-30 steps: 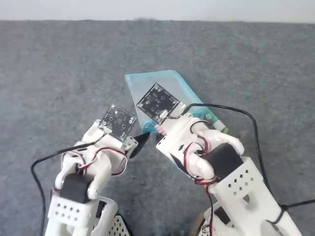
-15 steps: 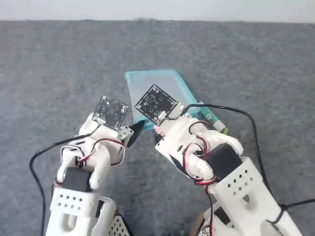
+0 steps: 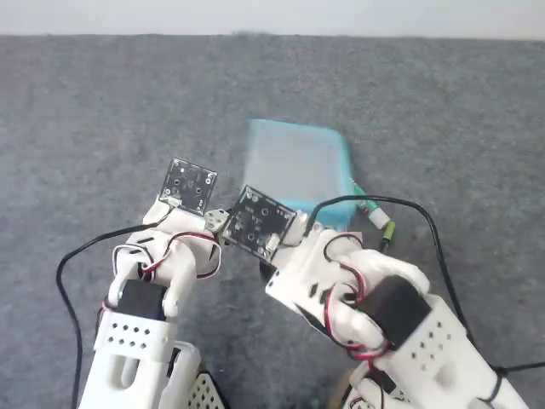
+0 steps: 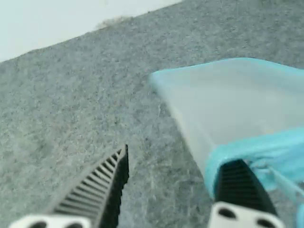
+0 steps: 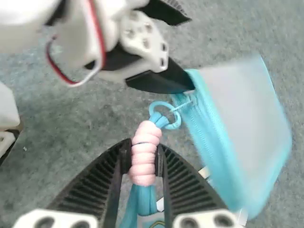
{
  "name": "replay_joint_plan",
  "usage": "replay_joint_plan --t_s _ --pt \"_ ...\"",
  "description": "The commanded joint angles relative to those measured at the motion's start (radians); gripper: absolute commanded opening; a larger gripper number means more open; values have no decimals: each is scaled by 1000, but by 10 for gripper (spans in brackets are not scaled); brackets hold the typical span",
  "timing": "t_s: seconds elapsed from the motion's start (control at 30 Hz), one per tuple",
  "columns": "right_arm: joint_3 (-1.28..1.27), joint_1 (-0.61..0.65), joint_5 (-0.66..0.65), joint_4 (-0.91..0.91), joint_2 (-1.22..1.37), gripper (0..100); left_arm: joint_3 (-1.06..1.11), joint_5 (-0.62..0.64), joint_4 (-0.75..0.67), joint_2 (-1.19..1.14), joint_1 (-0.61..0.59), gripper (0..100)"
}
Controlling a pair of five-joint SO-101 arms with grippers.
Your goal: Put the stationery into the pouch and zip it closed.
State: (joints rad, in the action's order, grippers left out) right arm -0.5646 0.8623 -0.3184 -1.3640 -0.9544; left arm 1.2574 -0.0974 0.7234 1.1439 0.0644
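The right tool (image 5: pixel 142 148) pinches the pink zipper pull (image 5: pixel 143 167), and the spread left tool (image 4: pixel 178 164) should clamp the blue pouch (image 4: pixel 237 104) corner so the pull runs straight.

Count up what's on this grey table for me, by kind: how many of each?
Robot arms: 2 (left arm, right arm)
Blue pouch: 1
Pink zip pull: 1
Green-tipped pen: 1
Green-and-white tube: 1
Total: 6
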Motion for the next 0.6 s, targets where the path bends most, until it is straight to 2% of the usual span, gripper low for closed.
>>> replay_joint_plan --t_s 0.0,0.13,0.43,0.57 --pt "6 38 -21 -13 -58 6 1 49 -49 -17 -15 279" --pt "6 38 -21 -18 -65 6 25 64 -83 -14 -14 249" --pt "-23 -25 -23 -4 -54 6 28 68 -91 -12 -17 29" --pt "-57 -87 -52 35 -53 6 22 118 -87 -12 -63 11"
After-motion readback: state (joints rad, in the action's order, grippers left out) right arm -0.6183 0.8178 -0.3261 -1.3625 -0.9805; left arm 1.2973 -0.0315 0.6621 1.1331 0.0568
